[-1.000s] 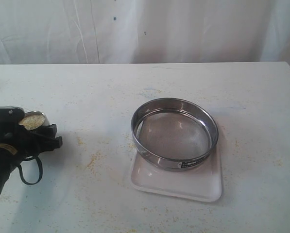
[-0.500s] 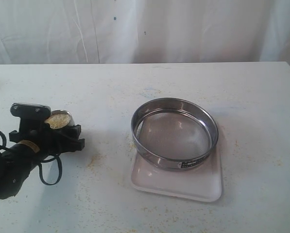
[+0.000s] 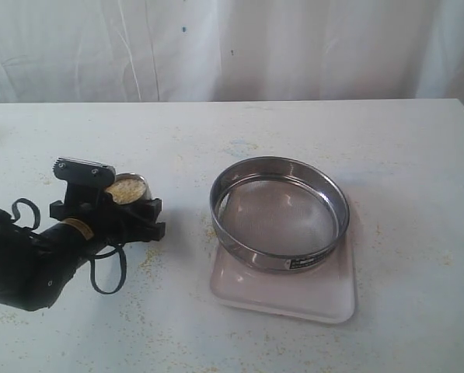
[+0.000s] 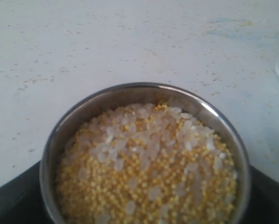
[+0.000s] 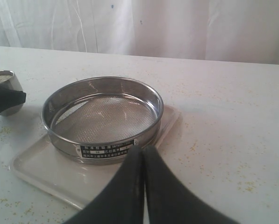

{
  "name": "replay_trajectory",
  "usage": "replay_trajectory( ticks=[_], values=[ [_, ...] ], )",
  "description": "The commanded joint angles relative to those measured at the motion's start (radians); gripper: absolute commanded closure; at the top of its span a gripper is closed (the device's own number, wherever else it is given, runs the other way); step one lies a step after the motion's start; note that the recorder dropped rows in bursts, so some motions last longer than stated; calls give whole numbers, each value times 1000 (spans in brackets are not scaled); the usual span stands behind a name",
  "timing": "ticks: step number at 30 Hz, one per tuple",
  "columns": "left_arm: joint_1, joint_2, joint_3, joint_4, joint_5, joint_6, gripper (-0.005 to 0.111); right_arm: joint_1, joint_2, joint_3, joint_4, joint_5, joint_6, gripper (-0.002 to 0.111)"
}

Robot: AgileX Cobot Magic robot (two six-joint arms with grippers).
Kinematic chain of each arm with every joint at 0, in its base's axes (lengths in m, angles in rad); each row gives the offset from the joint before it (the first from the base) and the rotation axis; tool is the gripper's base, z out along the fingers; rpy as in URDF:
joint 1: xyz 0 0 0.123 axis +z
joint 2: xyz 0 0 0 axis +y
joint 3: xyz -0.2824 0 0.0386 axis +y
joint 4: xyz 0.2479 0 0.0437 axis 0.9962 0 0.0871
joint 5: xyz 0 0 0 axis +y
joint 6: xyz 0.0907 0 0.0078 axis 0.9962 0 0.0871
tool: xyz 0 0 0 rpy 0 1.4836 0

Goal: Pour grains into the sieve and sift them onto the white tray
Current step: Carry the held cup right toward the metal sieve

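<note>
Grains (image 4: pixel 146 172) fill a small steel cup (image 3: pixel 130 189) close to its brim, yellow granules with paler, larger ones heaped toward one side; the cup sits upright in the left gripper (image 3: pixel 119 203), whose jaws stand wide around its wall and hold it above the table (image 3: pixel 333 132). None has reached the sieve (image 3: pixel 255 256), whose mesh is bare.

The move ahead turns on one thing: in the exterior view the sieve lies to the right of the cup, near but apart, with only open table between; nothing stands in the way. The sieve is round, so no axis matters; its rim stands well above the table, so I judge the cup must clear that rim before it tips. The left arm is plainly the one for the pour.

The sieve rests on the tray (image 3: pixel 294 299), set toward its far edge, so more white shows on the near side. The right gripper (image 5: pixel 143 161) is closed on nothing, hanging well to the right of the tray and facing the sieve's label. Stray specks (image 3: pixel 150 256) dot the table under the left arm; a full cup could shed more if jolted.
</note>
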Motion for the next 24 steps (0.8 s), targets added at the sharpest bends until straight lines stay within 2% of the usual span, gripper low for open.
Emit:
replay_trajectory(
  ticks=[1,10,15,19,24],
  values=[
    [-24,-6,-23,5,-8,5,106,-4,-6,7,-2,-7,2,108],
    [-57,-10,-27,13,-3,32,106,-4,-6,7,-2,-7,2,108],
    [-78,-32,-64,37,108,66,106,-4,-6,7,-2,-7,2,108],
    [-79,-51,-86,40,115,69,106,-4,-6,7,-2,-7,2,108],
    [-79,-88,-113,42,201,115,106,-4,-6,7,-2,-7,2,108]
  ],
)
